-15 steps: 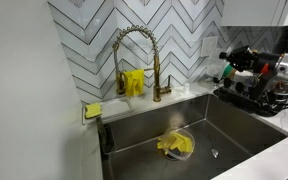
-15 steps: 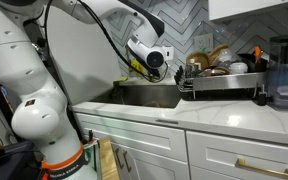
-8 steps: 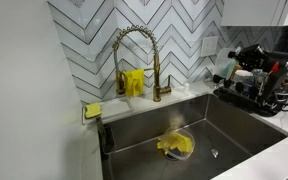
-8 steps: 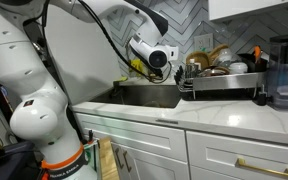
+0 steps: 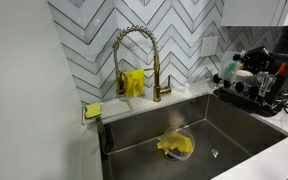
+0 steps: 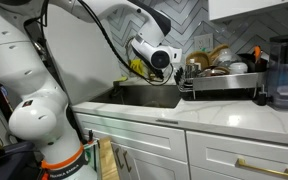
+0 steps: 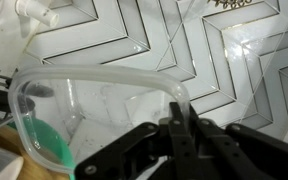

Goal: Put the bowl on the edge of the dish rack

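In the wrist view my gripper (image 7: 174, 102) is shut on the rim of the see-through bowl (image 7: 89, 76), which hangs in the air before the chevron-tiled wall. In both exterior views the gripper (image 5: 246, 62) (image 6: 170, 62) is right by the near end of the black dish rack (image 5: 267, 98) (image 6: 220, 88). The rack is crowded with dishes and utensils. The bowl itself is too clear to make out in the second exterior view.
A second clear bowl with a yellow cloth (image 5: 176, 145) lies in the steel sink (image 5: 224, 128). A gold faucet (image 5: 134, 45) stands behind it, with a yellow sponge (image 5: 92, 110) at the sink's corner. A dark appliance (image 6: 287, 85) stands beyond the rack.
The gripper with the bowl has moved a little closer to the dish rack. Nothing else has moved.
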Available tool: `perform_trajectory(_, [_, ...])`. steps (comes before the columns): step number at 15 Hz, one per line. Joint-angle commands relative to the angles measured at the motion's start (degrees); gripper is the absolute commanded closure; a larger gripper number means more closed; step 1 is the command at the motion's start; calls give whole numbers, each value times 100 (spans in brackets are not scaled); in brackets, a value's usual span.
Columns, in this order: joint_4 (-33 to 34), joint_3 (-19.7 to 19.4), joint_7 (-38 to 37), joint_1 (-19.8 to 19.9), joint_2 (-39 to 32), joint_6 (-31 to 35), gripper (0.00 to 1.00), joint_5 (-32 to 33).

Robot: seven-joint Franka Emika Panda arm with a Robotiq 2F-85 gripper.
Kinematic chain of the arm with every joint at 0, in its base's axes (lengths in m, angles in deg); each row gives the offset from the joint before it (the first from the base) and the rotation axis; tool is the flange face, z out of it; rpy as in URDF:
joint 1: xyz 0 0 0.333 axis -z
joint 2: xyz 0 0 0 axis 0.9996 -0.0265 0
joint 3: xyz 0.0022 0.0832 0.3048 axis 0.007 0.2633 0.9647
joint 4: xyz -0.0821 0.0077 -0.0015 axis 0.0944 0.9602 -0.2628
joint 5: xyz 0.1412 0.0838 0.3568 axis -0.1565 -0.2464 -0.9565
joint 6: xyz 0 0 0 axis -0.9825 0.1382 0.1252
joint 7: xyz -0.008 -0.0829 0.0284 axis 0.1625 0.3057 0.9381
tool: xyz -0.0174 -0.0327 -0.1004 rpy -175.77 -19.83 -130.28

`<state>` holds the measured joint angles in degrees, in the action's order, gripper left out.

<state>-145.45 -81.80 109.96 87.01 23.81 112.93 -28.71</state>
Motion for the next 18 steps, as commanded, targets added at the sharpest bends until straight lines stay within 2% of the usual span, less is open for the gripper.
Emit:
perform_trajectory(1, [-101, -14, -264, 43, 72, 147, 98, 203])
perform_trajectory(9, [-202, 34, -673, 55, 182, 821, 98, 467])
perform_trajectory(18, [-268, 385, -1902, -21, 638, 2421, 98, 1250])
